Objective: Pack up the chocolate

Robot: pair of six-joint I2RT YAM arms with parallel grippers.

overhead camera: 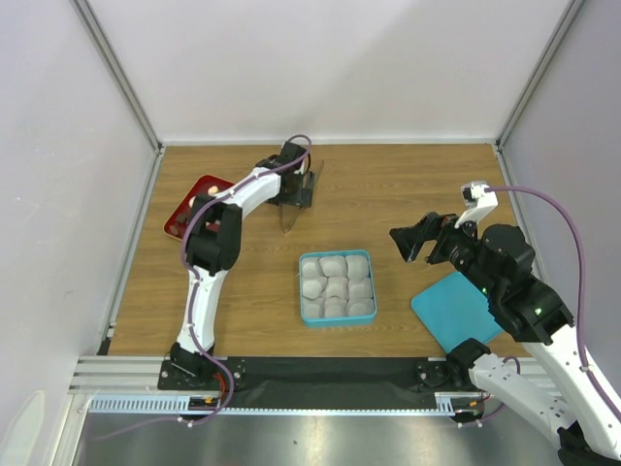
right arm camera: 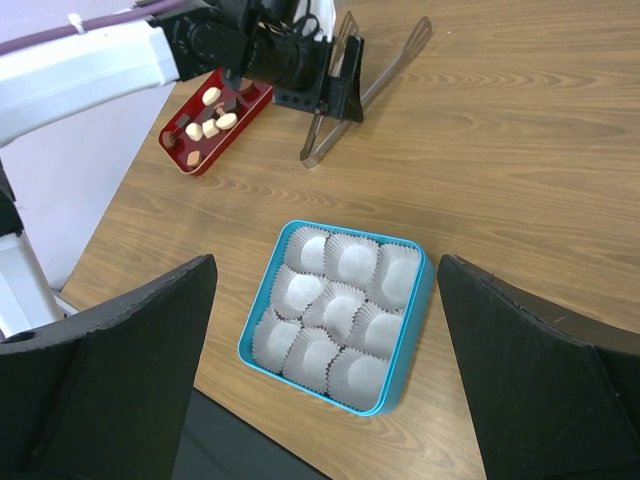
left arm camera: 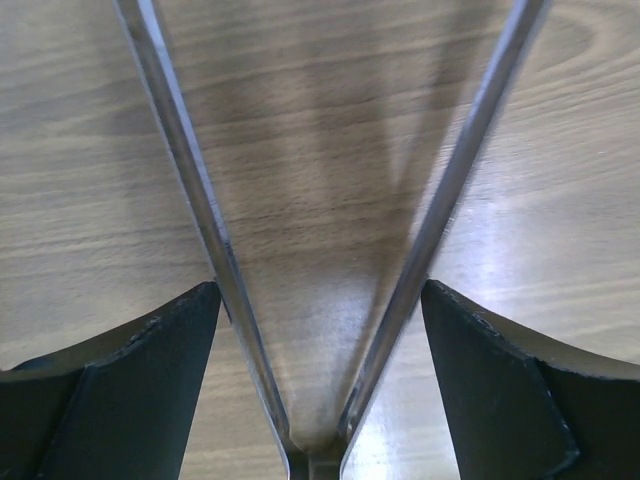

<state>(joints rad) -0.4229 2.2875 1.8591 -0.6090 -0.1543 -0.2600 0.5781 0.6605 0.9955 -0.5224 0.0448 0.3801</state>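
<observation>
1. We note bright, even light from overhead; the pale walls (overhead camera: 340, 58) look slightly washed out.
2. Left wrist view: a soft glare patch on the surface (left arm camera: 560, 200), and a dim shadow between the tongs (left arm camera: 190, 200).
3. Right wrist view: the near fingers (right arm camera: 110, 370) are dark and soft-edged, the wood grain crisp.

Table (overhead camera: 408, 194) is wood-grain with a soft sheen, tongs (left arm camera: 200, 220) are shiny polished metal, cups (right arm camera: 340, 300) are crinkly white paper, red tray (right arm camera: 235, 135) looks like glossy plastic, and the fingers (left arm camera: 120, 400) on the left gripper (left arm camera: 318, 295) are matt black plastic.
</observation>
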